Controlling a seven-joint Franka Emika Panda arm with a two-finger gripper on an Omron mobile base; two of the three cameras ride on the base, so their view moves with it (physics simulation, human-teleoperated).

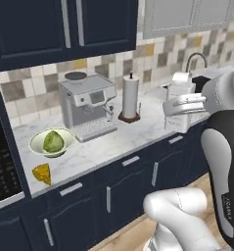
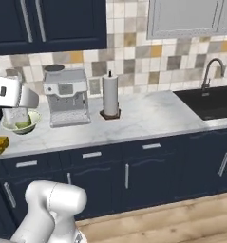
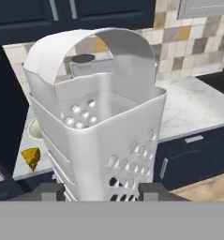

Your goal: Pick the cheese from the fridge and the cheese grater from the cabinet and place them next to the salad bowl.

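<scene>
Silver-grey perforated box cheese grater (image 3: 99, 140) with an arched handle sits between the two dark fingertips of the robot's gripper (image 3: 101, 191), jaws partly closed against its sides and holding it up in the air in front of the marble counter (image 1: 138, 130). On that counter, the yellow-orange cheese wedge (image 1: 42, 173) lies at the front edge just beside the pale round salad bowl (image 1: 52, 143) of green lettuce, with a grey coffee machine (image 1: 87, 106) and a paper towel roll (image 1: 130, 97) further along.
</scene>
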